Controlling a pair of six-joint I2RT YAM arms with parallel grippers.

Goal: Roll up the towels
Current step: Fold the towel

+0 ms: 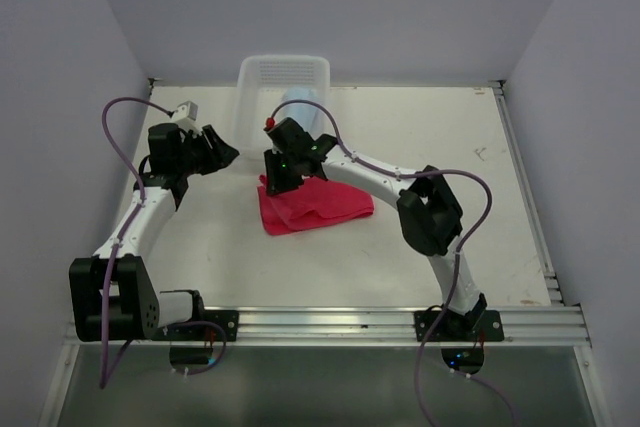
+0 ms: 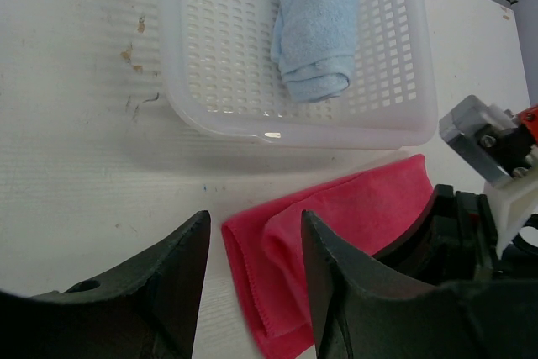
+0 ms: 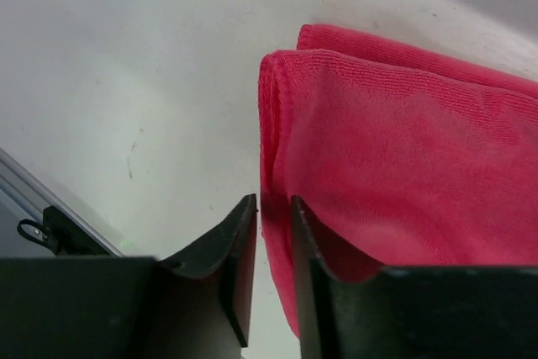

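Top, left-wrist and right-wrist views. The pink towel (image 1: 325, 207) lies folded flat at the middle of the table (image 1: 450, 247), just in front of the white mesh basket (image 2: 336, 134). Its long axis runs left to right, with its doubled folded edge at the left end. The blue towel (image 2: 315, 31) lies rolled inside the basket. Its long axis points away from the arms and its rounded end is toward the basket's near wall. The right gripper (image 3: 272, 201) sits low at the pink towel's far-left corner, jaws a narrow slit apart along the folded edge. Whether they pinch the cloth cannot be told. The left gripper (image 2: 254, 220) hangs left of the towel, jaws spread, grasping nothing.
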